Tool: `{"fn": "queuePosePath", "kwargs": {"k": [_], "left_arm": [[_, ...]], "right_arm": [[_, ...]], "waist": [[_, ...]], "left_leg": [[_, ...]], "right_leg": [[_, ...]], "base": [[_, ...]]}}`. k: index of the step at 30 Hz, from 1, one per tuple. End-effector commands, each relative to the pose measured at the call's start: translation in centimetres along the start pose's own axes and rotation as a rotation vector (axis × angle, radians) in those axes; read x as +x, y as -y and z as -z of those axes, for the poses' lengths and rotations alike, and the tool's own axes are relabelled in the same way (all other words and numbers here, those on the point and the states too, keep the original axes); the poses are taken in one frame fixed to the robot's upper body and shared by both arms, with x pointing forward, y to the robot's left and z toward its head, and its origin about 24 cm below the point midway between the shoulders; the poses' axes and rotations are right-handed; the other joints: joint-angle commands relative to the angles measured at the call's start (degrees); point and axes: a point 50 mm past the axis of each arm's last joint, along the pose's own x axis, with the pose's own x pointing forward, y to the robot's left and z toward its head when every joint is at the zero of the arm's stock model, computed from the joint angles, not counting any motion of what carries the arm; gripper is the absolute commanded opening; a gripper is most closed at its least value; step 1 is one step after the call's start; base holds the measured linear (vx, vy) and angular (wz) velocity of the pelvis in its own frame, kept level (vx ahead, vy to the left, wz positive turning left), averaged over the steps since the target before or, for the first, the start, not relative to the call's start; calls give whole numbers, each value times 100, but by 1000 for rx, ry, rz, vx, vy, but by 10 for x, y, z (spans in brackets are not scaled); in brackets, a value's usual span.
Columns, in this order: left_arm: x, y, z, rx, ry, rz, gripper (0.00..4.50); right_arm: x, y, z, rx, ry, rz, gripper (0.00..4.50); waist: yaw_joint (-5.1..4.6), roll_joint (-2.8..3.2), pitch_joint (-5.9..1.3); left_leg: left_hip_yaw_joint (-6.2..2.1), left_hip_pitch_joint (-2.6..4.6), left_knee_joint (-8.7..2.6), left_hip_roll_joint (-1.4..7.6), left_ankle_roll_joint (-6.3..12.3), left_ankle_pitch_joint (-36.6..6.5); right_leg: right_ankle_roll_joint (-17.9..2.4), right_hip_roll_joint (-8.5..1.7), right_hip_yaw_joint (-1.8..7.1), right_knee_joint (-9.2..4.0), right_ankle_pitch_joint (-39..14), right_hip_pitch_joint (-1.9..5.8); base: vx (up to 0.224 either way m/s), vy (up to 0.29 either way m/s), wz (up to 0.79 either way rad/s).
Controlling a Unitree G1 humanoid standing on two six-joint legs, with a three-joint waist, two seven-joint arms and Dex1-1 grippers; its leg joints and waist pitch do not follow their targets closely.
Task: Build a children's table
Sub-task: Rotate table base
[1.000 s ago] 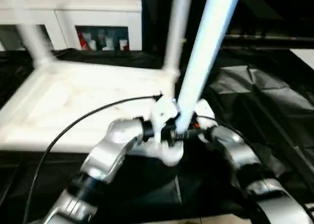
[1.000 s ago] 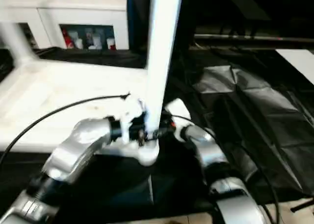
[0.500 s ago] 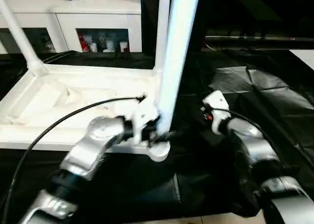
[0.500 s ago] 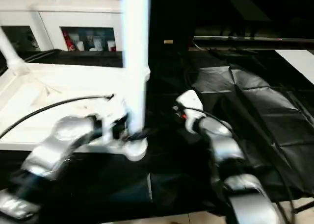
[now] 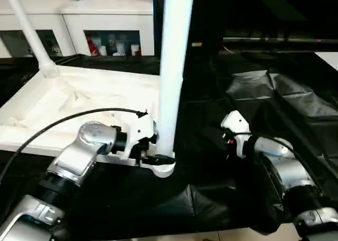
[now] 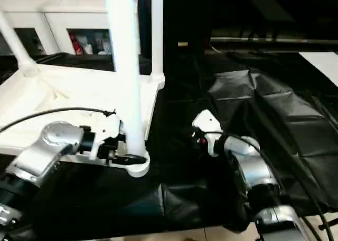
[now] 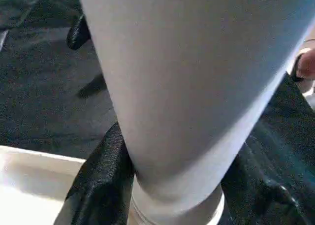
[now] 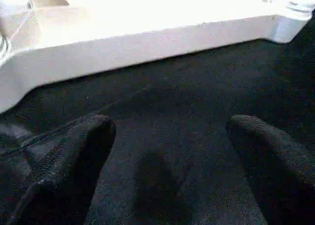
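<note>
Right at the near corner of the upside-down tabletop (image 5: 79, 104), I'm clamping my left jaws (image 7: 167, 185) on the base of a white leg (image 5: 171, 67), one black finger (image 7: 101, 185) on each side of the tube, just above the round corner socket (image 5: 161, 167). The leg is standing pretty much upright in that socket, though I can't tell if it's seated all the way down.

My right jaws (image 8: 167, 151) are hanging apart with nothing in them, hovering over the black cloth (image 5: 274, 98) just beside the tabletop's edge, well clear of the leg.

Further out, the tabletop is lying ribbed side up on the black-draped counter, and two more legs are standing in the far corners: one at far left (image 5: 29, 32), one at far right (image 6: 157, 35). Behind all that there's a white cabinet (image 5: 105, 19) with glass doors, not part of the job.

So my read: I'm in the middle of fitting leg number three. The next move probably calls for pushing or twisting it straight down while keeping it vertical so it doesn't jam crooked, then letting go and fetching the fourth leg for the near-left corner.
</note>
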Motion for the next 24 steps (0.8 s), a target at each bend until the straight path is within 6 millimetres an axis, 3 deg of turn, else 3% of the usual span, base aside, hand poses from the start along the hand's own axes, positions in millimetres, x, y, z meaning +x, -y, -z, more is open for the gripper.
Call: {"fn": "queuePosePath", "kwargs": {"k": [1, 2, 11, 16, 18, 24], "left_arm": [[-10, 1, 1, -65, 14, -3, 252], [-10, 1, 1, -74, 21, -4, 283], [-14, 6, -8, -145, 154, -10, 339], [-18, 8, -3, -125, 123, -30, 388], [-28, 12, 8, -107, 29, -21, 398], [-45, 14, 17, -111, -70, 11, 398]], "right_arm": [[-2, 1, -5, -18, 12, -3, 419], [-2, 1, -5, -18, 12, -2, 419], [-3, 2, -5, -8, 18, 7, 419], [-6, 2, -3, -14, 8, 6, 419], [-8, 3, -1, -23, -5, -5, 419], [-8, 2, 0, -27, -10, -14, 419]], "waist": [[48, 26, -326], [44, 26, -326], [104, 45, -346], [163, 36, -348], [175, 26, -342], [167, 55, -318]], "left_leg": [[-53, 76, -426, 99, -84, -2094], [-50, 69, -425, 100, -88, -2081], [-28, 69, -418, 108, -29, -1851], [-20, 65, -421, 108, -37, -1772], [-33, 60, -430, 111, -34, -1798], [-36, 88, -450, 115, -113, -2015]], "right_leg": [[-1002, -312, 219, -518, -2362, 221], [-1019, -314, 222, -506, -2328, 230], [-1198, -298, 230, -462, -1813, 240], [-1131, -299, 238, -458, -1763, 245], [-1045, -308, 239, -468, -1877, 247], [-1045, -304, 240, -482, -2106, 214]], "base": [[0, 0, 0], [0, 0, 0], [0, 0, 0], [0, 0, 0], [0, 0, 0], [0, 0, 0]]}}
